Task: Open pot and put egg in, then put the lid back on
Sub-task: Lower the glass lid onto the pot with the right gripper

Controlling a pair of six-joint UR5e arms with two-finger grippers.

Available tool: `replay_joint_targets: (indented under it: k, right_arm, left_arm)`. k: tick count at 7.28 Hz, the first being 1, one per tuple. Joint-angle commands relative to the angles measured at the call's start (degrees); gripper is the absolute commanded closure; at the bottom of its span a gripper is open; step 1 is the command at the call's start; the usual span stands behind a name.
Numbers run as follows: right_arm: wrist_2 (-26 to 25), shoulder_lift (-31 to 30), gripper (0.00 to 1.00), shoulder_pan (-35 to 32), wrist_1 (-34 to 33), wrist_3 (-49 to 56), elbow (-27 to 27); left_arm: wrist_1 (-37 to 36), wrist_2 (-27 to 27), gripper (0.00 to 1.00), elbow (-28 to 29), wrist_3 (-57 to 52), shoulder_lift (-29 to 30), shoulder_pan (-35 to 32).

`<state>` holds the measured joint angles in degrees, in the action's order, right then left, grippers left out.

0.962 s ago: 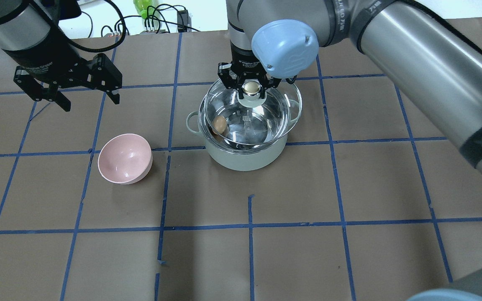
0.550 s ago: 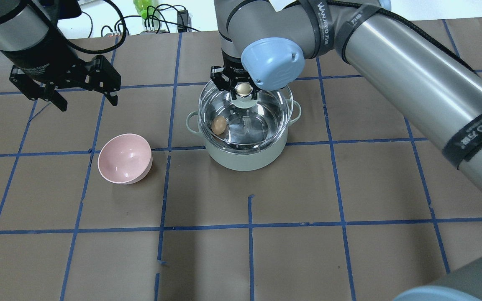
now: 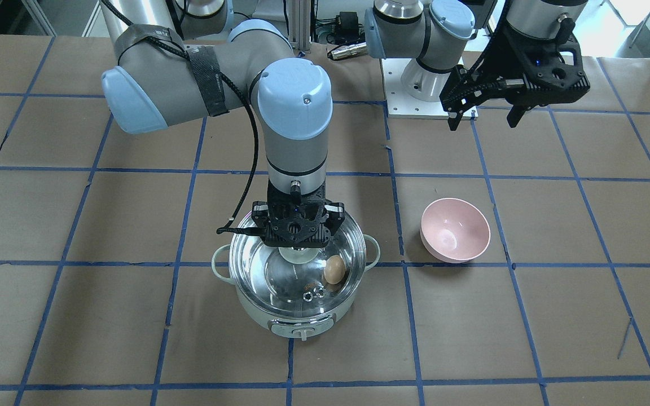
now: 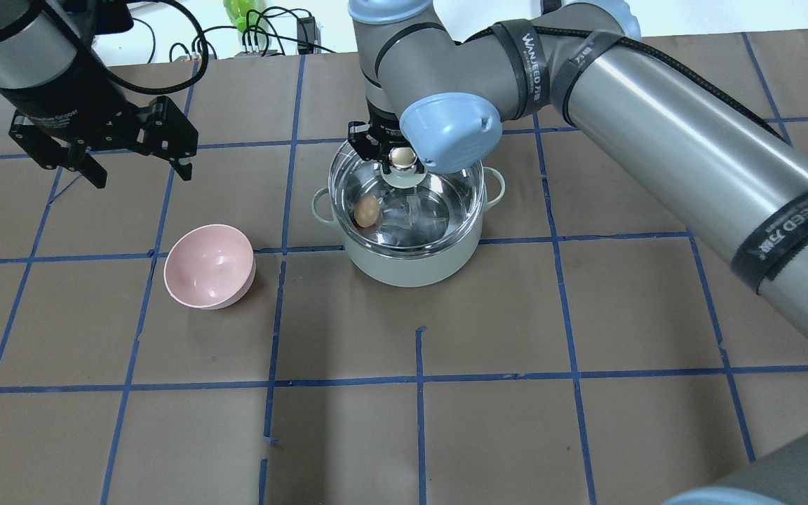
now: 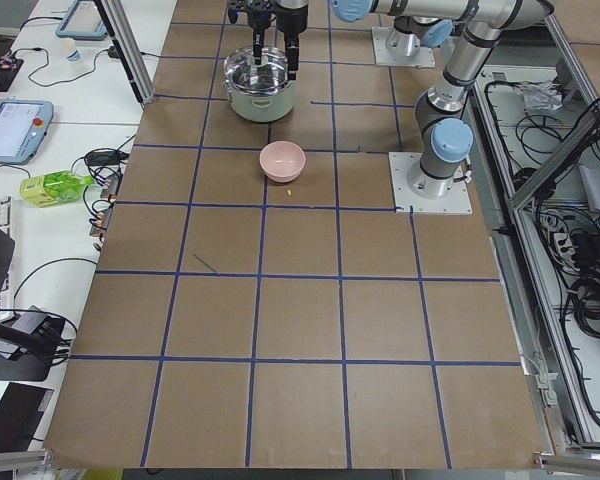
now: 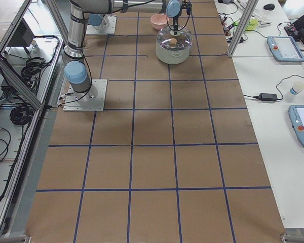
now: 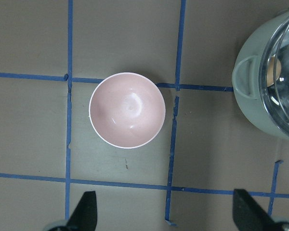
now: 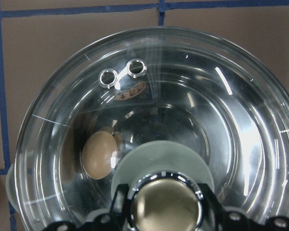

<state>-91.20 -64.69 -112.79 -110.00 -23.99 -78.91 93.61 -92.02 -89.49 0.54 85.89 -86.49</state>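
The mint-white pot [image 4: 411, 266] stands mid-table, its control knob toward the far side [image 3: 302, 334]. The tan egg [image 4: 367, 210] lies inside against the steel wall and also shows in the front view [image 3: 334, 269] and the right wrist view [image 8: 99, 155]. The clear glass lid [image 4: 446, 203] covers the pot's mouth, lined up with its rim; I cannot tell if it rests fully. My right gripper [image 4: 400, 156] is shut on the lid's cream-gold knob [image 8: 166, 204]. My left gripper [image 4: 141, 174] is open and empty, raised at the back left.
A pink bowl [image 4: 209, 266] sits empty left of the pot, directly below the left wrist camera [image 7: 127, 109]. The table is brown paper with a blue tape grid. Cables and a green bottle [image 4: 239, 10] lie beyond the back edge.
My right gripper has carried the lid left and down, from offset over the pot's right side to lined up with the rim. The left gripper has drifted slightly left.
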Motion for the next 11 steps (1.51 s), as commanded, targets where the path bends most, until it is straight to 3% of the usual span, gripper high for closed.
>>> replay_joint_targets:
  k: [1,11]
  right_arm:
    - [0.1,0.0,0.91,-0.1,-0.7,0.7,-0.8]
    - [-0.2,0.0,0.91,-0.1,-0.9,3.4,-2.0]
  left_arm:
    - [0.0,-0.1,0.0,-0.2,0.0,-0.2,0.0]
    - [0.2,-0.2,0.0,-0.3,0.0,-0.5,-0.4]
